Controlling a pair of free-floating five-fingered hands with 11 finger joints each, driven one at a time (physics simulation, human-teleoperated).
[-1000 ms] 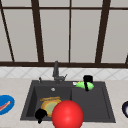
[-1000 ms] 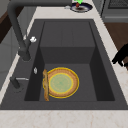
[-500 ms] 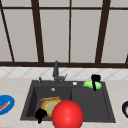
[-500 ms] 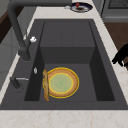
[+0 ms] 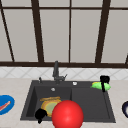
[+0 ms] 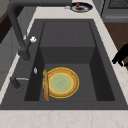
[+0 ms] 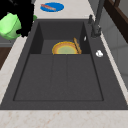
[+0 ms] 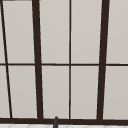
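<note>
a: nearest the front camera, what do you see?

b: a red ball (image 5: 67, 114) at six o'clock, over the front rim of the sink (image 5: 90, 105). just at its nine o'clock is the left hand (image 5: 40, 114), low at the sink's front edge. i cannot tell whether its fingers are spread or curled; it is a dark blob there.

a: and inside the basin?

b: a yellow plate (image 5: 50, 105) with a greenish middle lies on the floor of the left compartment, right behind the ball and at one o'clock from the left hand. in the left side view the plate (image 6: 61, 82) lies flat, with a brown stick (image 6: 45, 85) along its faucet side, touching its rim.

a: further back?

b: the right hand (image 5: 104, 82) is at the sink's far right corner, about two o'clock from the ball, over a green thing (image 5: 98, 86). in the right side view that hand (image 7: 21, 15) covers the green thing from its twelve o'clock side, fingers hanging down over its side; whether they pinch it i cannot tell.

a: anything else around?

b: a blue plate (image 5: 5, 104) on the counter at nine o'clock, the faucet (image 5: 56, 72) at twelve o'clock behind the basin, and the window (image 8: 70, 60) beyond it.
</note>
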